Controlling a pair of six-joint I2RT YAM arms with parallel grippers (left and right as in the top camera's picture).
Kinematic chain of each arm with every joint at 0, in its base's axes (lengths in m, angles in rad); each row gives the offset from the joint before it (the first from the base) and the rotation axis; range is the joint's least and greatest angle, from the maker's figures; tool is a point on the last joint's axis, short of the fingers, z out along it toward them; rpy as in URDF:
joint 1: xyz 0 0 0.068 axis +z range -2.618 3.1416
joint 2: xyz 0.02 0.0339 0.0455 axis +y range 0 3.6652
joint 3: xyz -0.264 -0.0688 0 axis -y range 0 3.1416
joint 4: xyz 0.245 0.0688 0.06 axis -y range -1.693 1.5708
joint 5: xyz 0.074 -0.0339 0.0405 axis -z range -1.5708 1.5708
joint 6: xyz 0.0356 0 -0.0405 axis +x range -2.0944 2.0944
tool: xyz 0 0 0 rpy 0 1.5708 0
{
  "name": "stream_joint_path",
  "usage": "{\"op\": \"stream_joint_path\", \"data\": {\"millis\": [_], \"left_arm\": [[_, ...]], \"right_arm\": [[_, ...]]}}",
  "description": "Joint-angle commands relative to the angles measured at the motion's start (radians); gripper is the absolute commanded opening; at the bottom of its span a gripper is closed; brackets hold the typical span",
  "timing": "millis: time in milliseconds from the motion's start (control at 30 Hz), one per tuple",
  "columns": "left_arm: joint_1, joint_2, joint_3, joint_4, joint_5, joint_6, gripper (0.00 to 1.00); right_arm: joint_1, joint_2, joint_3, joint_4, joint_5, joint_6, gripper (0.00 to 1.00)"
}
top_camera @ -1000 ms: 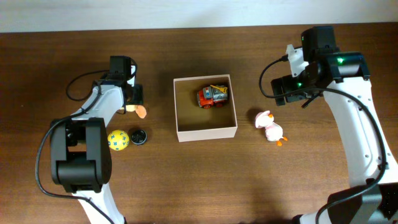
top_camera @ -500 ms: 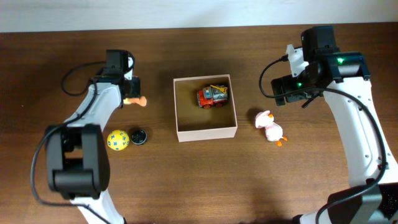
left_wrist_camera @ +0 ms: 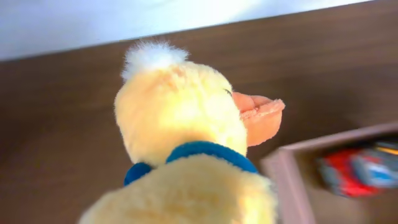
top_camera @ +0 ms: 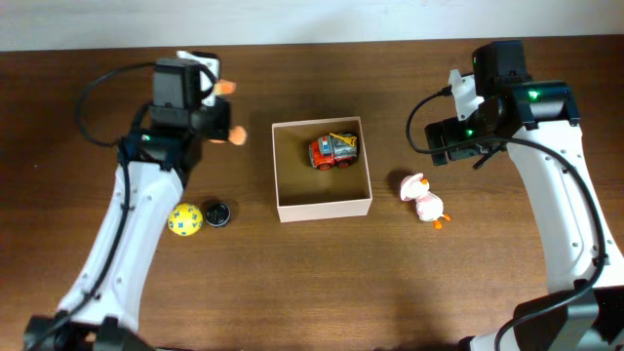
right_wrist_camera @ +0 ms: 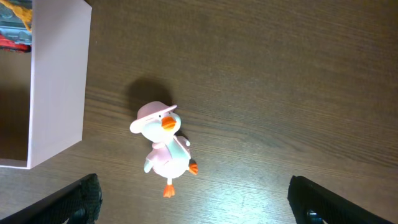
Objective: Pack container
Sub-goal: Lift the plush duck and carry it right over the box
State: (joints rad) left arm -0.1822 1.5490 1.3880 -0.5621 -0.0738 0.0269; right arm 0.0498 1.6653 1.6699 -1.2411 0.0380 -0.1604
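The left gripper (top_camera: 220,113) clamps a yellow duck (left_wrist_camera: 180,130), the box (top_camera: 325,207) just right of it, a truck (top_camera: 334,150) inside. The right gripper (right_wrist_camera: 194,202) hangs spread wide over a pink duck (right_wrist_camera: 163,149), box to its left.

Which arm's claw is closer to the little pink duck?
Right. The right claw hangs open close by the pink duck; the left claw, gripping a yellow duck, is across the box.

Dark wooden table (top_camera: 312,292) meets a white wall (top_camera: 312,19).

Table (top_camera: 292,283) w/ container (top_camera: 325,208), pink duck (top_camera: 423,199), ball (top_camera: 184,220), cap (top_camera: 216,214)
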Motion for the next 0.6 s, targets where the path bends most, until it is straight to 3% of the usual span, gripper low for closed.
{"op": "stream_joint_path", "data": {"millis": [0, 233, 433, 567], "left_arm": [[-0.064, -0.036, 0.021, -0.003, 0.090, 0.089, 0.02], [-0.170, -0.034, 0.021, -0.015, 0.100, 0.414, 0.02], [-0.217, -0.034, 0.021, -0.079, 0.216, 0.842, 0.02], [-0.224, -0.034, 0.021, -0.110, 0.233, 0.914, 0.03]], "right_arm": [[-0.005, -0.004, 0.010, 0.000, 0.012, 0.009, 0.99], [-0.005, -0.004, 0.010, 0.000, 0.012, 0.009, 0.99], [-0.005, -0.004, 0.010, 0.000, 0.012, 0.009, 0.99], [-0.005, -0.004, 0.010, 0.000, 0.012, 0.009, 0.99]]}}
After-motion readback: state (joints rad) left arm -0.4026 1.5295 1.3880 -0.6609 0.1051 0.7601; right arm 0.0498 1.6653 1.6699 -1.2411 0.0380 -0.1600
